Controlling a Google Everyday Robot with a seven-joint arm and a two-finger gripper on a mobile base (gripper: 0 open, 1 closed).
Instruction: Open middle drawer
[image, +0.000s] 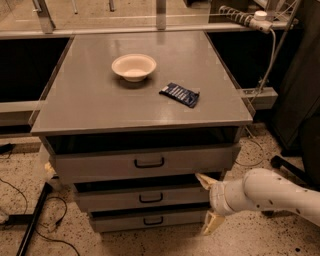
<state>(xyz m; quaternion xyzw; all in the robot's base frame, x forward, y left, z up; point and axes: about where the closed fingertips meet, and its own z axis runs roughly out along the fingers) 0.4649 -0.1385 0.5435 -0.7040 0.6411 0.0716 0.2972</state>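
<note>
1. Speckled floor; grey tabletop (100, 100) sits above the pincer (206, 202).
2. Middle drawer (115, 200) just left of pincer.
3. Pincer released, fingers spread, at drawer's right end.
4. Bowl (133, 66) and blue packet (179, 94) on tabletop, up-left of pincer.

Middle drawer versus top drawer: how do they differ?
The top drawer has a taller, wider front than the middle drawer, and a longer handle. The gripper, jaws open, sits at the middle drawer's right end, below the top drawer. Both are grey with black bar handles.
</note>
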